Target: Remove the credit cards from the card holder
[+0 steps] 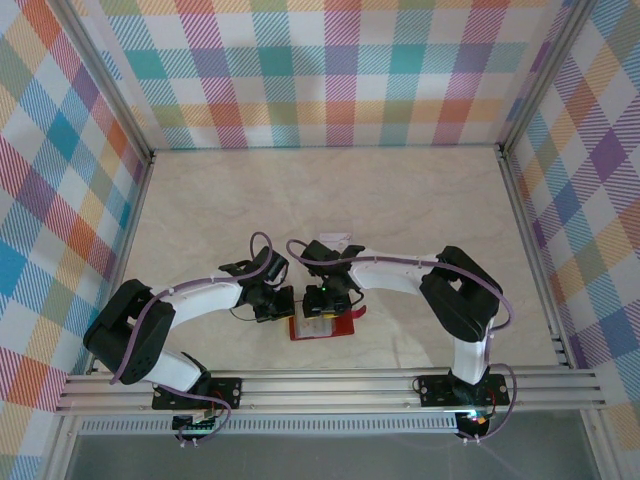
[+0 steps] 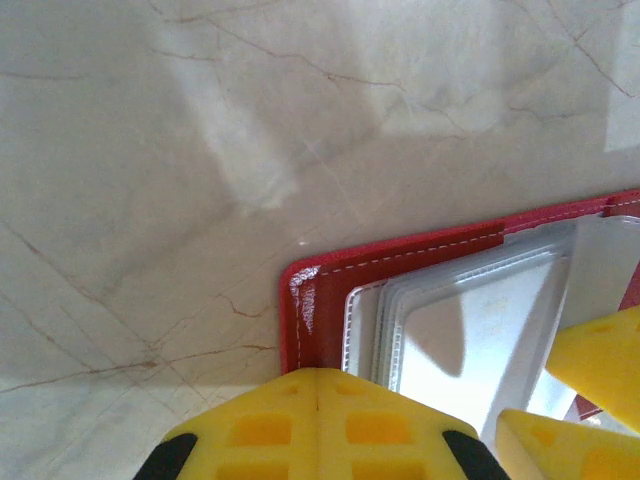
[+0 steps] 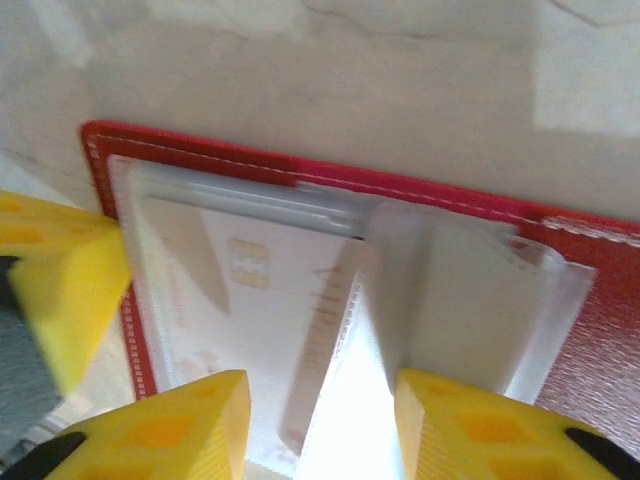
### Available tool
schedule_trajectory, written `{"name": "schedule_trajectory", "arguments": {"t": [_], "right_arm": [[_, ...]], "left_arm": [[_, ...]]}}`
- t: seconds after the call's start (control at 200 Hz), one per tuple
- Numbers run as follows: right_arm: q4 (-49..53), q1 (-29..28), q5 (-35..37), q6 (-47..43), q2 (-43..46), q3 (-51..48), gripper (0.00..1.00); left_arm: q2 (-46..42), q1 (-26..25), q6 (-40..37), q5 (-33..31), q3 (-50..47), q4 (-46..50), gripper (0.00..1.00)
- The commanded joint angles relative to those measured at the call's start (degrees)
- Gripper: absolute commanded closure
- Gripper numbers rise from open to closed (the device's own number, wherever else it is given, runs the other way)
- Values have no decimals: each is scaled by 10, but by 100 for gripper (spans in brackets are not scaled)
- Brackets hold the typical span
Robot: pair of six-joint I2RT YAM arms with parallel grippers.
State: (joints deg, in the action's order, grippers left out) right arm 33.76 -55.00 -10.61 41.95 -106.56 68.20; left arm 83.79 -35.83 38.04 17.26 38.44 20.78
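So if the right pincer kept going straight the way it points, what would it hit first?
Most likely the clear plastic sleeve of the open red card holder, right beyond the right pincer; depth is hard to judge.

Pastel plaid walls (image 1: 330, 70), marbled beige tabletop (image 1: 330, 200) — aluminium frame rails (image 1: 330, 385)

- Pale beige marble-patterned tabletop (image 1: 400, 200): thin brown veins, soft glare patches seen close up in the wrist views.
- Pastel multicolour plaid walls (image 1: 330, 70): enclose the back, left and right sides.
- Silver aluminium rails (image 1: 330, 385): run along the near edge.
- Slim metal corner posts (image 1: 128, 118): rise at the back corners.
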Motion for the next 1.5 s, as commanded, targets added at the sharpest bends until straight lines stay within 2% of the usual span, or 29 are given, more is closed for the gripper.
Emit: {"name": "schedule_trajectory", "arguments": {"t": [0.0,0.305,0.98,1.285,1.495], "right_arm": [[48,-3,28,-10,13,12,54],[89,-3,65,-19,24,22,50],[140,11,143,-26,69,-18,57],[169,20,170,-35,88,-14,63],[175,23,162,-47,97,2,73]], "left_arm": [[6,3,-8,-6,-5,26,97],[-2,4,-8,-5,-1,32,97],[-17,2,-15,8,33,51,95],[-20,-3,-15,16,46,59,95],[-25,-25,11,2,50,67,96]]}}
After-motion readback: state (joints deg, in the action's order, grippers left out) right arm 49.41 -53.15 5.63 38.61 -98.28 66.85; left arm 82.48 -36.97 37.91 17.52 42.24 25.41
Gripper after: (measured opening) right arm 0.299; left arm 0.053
